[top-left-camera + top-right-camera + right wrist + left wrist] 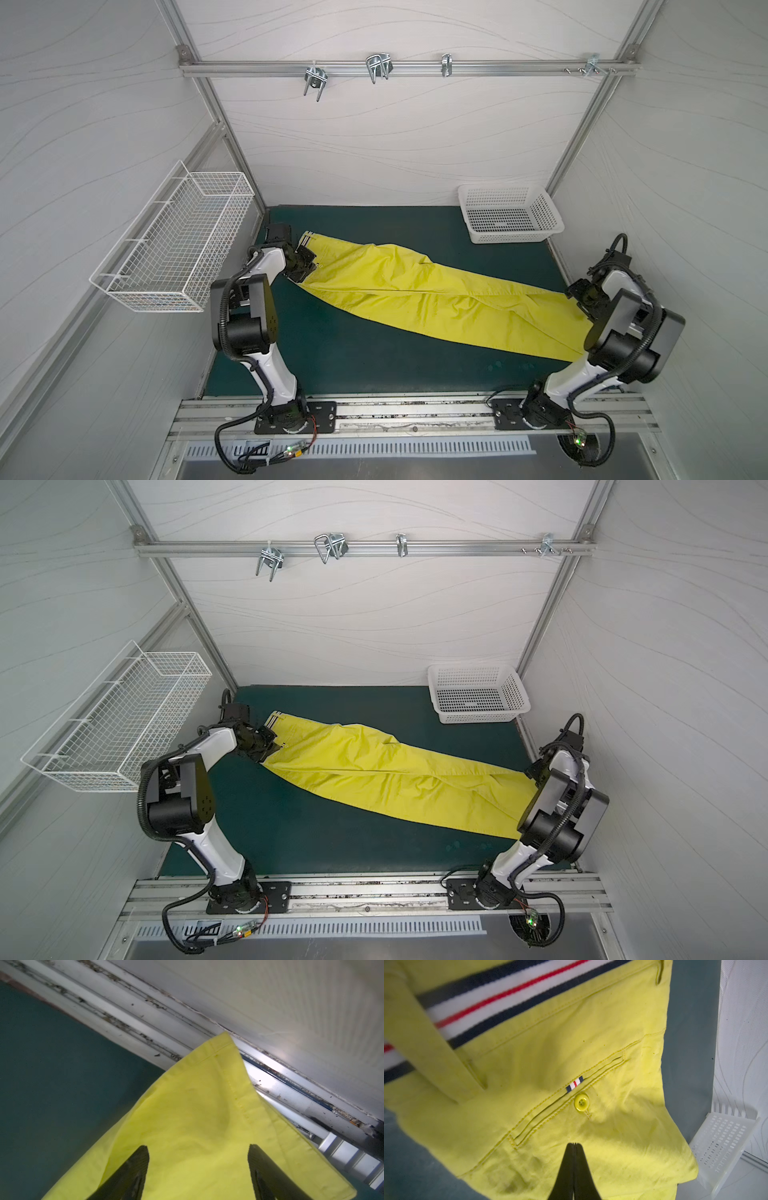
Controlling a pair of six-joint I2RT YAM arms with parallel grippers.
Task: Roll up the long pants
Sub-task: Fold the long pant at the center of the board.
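The long pants [415, 291] [374, 771] lie stretched flat across the green mat [374, 365]. Their striped waistband [307, 239] [508, 997] is at the far left and the leg ends are at the right. My left gripper [309, 266] [574, 1144] is shut, its tips resting on the seat fabric just below the buttoned back pocket [581, 1102]. No fabric shows between the fingers. My right gripper [579, 297] [198, 1147] is open over the leg end, and the hemmed cuff [218, 1049] lies between and beyond its spread fingers [141, 1159].
A white plastic basket [511, 237] [478, 719] [724, 1142] stands at the mat's back right corner. A wire basket [174, 245] hangs on the left wall. Metal hooks [376, 66] hang on the rail above. The metal base rail [145, 1022] runs close to the cuff.
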